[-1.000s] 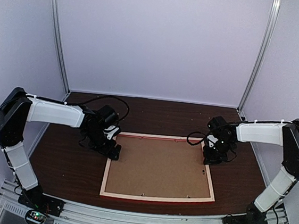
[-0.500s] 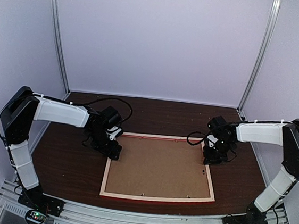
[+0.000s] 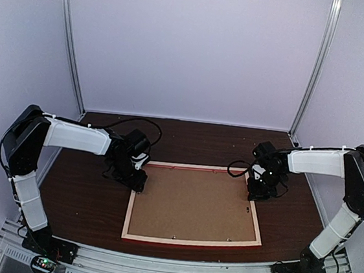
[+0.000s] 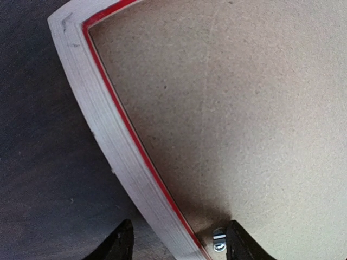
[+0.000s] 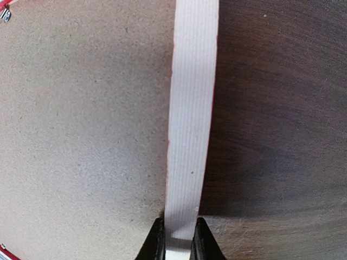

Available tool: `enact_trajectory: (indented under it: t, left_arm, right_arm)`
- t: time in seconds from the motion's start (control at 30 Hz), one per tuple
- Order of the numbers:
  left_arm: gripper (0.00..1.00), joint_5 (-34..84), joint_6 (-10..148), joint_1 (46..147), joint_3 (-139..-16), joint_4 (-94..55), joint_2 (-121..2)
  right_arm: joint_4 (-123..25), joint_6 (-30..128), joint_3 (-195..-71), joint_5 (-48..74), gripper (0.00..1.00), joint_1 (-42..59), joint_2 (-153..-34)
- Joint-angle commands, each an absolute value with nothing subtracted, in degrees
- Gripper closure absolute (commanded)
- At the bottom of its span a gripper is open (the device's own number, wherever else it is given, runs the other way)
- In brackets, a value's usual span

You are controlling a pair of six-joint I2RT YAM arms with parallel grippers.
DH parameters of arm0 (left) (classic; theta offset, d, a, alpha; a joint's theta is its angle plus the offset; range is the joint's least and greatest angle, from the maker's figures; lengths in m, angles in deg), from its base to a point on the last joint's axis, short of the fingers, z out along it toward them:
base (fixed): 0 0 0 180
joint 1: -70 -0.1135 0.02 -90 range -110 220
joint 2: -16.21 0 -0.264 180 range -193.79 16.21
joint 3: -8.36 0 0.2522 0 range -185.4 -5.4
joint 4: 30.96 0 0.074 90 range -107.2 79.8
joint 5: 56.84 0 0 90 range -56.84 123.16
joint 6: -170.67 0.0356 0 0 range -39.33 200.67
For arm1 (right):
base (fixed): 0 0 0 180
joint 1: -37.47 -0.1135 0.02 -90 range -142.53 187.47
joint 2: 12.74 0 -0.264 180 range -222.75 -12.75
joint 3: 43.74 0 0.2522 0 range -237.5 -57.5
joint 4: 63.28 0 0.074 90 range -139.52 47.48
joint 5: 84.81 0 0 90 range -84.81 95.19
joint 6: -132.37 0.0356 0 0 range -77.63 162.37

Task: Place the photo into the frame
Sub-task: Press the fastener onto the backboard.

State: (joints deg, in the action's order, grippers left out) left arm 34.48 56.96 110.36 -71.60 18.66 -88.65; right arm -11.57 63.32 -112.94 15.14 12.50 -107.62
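The frame [image 3: 129,210] lies back side up on the dark table, pale wood rails with a thin red edge. A brown backing board [image 3: 194,203] fills it. The photo is hidden. My left gripper [image 3: 139,181] is at the frame's far-left corner. In the left wrist view it [image 4: 180,245] is open, one finger outside the left rail [image 4: 103,119], the other over the board beside a small metal clip [image 4: 218,241]. My right gripper [image 3: 256,195] is at the far right. The right wrist view shows it [image 5: 178,239] shut on the right rail [image 5: 192,108].
Dark wooden table [image 3: 83,204] surrounds the frame on all sides. White walls and metal posts [image 3: 71,46] enclose the back and sides. Small metal tabs [image 3: 175,237] dot the board's near edge.
My left arm has reached a little farther, shifting its gripper slightly toward the frame's far-left corner. The right arm and the frame have not moved.
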Motion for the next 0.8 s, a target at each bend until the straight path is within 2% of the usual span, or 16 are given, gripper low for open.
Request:
enact_trajectory:
  t: [0.0,0.5,0.67,0.77]
  left_arm:
    - [0.45,36.49,54.14,110.35,-71.87,18.33,-90.21]
    - [0.6,34.04,50.96,110.35,-65.95,20.49,-86.47]
    - [0.61,34.32,50.87,110.35,-65.6,21.05,-86.15]
    - [0.57,33.34,50.78,110.35,-65.61,20.22,-85.89]
  right_arm:
    - [-11.11,61.36,-112.1,14.96,0.99,12.71,-107.24]
    - [-11.22,61.3,-111.81,15.0,0.99,12.71,-106.96]
    - [-11.12,61.27,-112.16,15.17,0.99,12.73,-106.97]
    - [-11.01,61.27,-112.33,15.33,0.99,12.72,-106.88]
